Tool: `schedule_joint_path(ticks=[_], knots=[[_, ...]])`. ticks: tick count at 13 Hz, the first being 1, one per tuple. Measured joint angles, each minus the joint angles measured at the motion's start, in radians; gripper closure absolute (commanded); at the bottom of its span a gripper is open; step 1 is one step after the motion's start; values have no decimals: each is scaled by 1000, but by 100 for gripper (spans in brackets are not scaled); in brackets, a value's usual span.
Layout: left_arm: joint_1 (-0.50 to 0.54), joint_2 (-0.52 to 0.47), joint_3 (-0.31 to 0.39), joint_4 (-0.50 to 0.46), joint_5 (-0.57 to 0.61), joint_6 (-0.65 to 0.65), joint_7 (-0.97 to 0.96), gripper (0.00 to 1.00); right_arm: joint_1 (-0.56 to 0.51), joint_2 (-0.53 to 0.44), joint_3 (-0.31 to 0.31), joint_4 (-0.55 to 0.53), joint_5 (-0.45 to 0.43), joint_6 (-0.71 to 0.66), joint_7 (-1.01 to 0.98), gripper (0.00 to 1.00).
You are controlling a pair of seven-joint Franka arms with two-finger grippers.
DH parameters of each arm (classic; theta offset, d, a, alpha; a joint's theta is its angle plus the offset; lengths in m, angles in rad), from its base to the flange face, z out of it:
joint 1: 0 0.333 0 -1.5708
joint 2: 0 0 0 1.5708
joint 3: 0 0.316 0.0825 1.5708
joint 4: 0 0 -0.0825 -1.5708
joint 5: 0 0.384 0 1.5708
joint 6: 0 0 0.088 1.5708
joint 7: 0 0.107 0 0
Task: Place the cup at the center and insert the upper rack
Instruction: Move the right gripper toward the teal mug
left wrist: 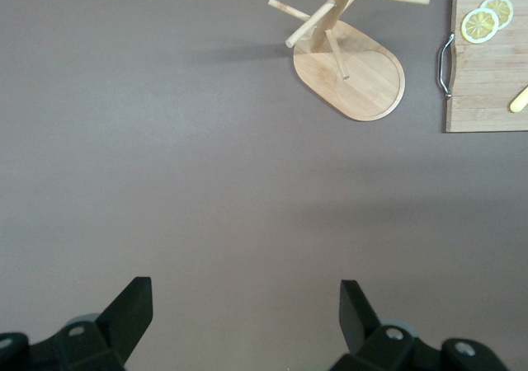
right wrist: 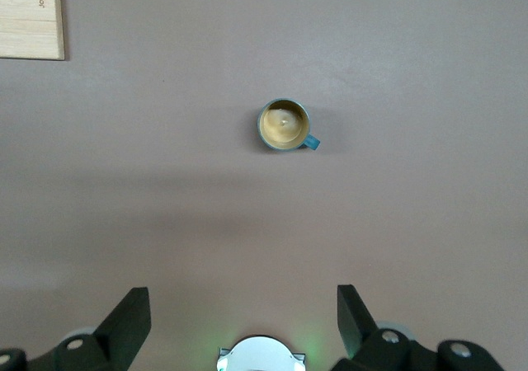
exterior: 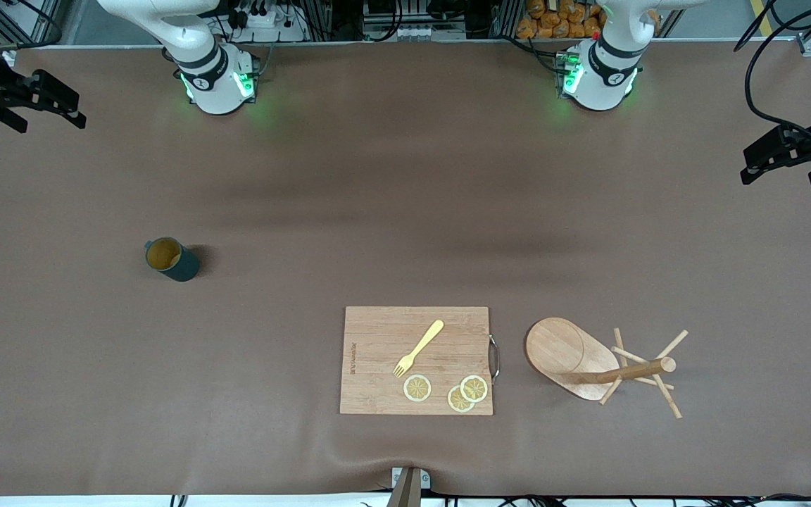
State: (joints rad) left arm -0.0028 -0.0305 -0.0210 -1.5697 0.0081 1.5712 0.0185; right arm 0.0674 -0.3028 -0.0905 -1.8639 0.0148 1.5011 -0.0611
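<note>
Wooden board (exterior: 377, 366) is lying nearest; both arms are waiting high, left gripper (left wrist: 246, 305) and right gripper (right wrist: 244, 309) spread wide, ribbed cup (exterior: 170, 258) and pegged rack (exterior: 588, 362) untouched

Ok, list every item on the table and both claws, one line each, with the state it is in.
Cup: upright, empty, standing alone toward the right arm's end.
Mug tree: upright on its oval base, no cup on its pegs.
Cutting board: flat, beside the mug tree.
Fork: lying on the board.
Lemon slices: three, flat on the board.
Left claw: open, holding nothing.
Right claw: open, holding nothing.
</note>
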Motion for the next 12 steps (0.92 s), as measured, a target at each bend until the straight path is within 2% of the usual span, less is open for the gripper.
schedule_joint_path(ticks=[8, 12], knots=[[-2, 9, -4, 5, 0, -1, 0, 0, 0, 0, -2, 0, 0, 2, -7, 0], [-7, 17, -7, 5, -2, -2, 0, 0, -25, 10, -16, 0, -5, 32, -143, 0]])
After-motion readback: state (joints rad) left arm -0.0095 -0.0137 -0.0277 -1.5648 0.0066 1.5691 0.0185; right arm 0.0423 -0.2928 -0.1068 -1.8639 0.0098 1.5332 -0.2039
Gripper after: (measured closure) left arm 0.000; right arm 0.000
